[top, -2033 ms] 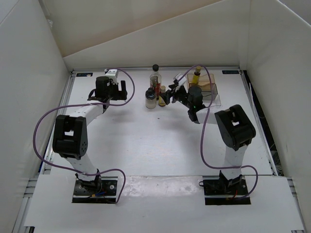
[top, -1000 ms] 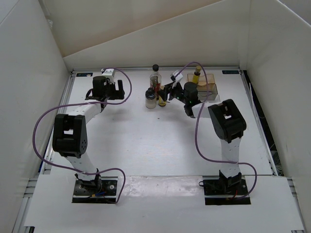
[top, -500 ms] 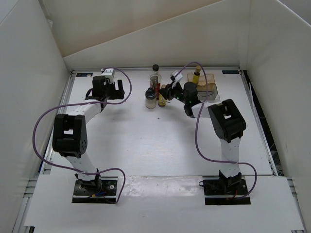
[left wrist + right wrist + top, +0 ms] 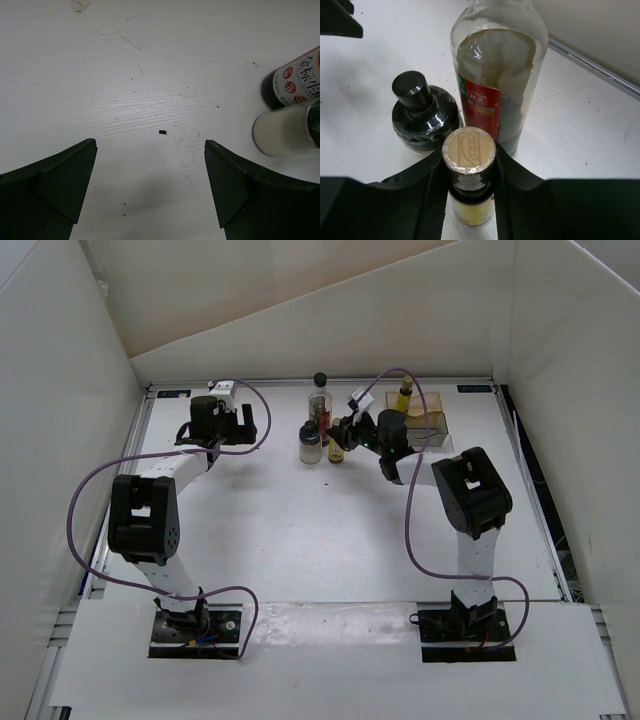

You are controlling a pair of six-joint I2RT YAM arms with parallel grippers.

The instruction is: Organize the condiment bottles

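Observation:
My right gripper (image 4: 470, 164) is shut on the dark neck of a small yellow bottle (image 4: 469, 146) with a gold cap, which stands upright. Just behind it stands the tall clear bottle (image 4: 495, 75) with a red label, and to its left the squat black-capped jar (image 4: 422, 112). From above, the right gripper (image 4: 341, 438) sits beside the jar (image 4: 310, 447) and the tall bottle (image 4: 320, 400). A second yellow bottle (image 4: 404, 395) stands in the clear rack (image 4: 425, 423). My left gripper (image 4: 150, 185) hangs open over bare table, with the jar (image 4: 282, 131) and tall bottle (image 4: 300, 75) at its right.
White walls enclose the table on three sides, close behind the bottles and the rack. From above, the left gripper (image 4: 245, 425) is a short way left of the bottle group. Purple cables loop over both arms.
The right gripper's jaws have closed on the small yellow bottle's neck over the last second. The left arm has stayed where it was.

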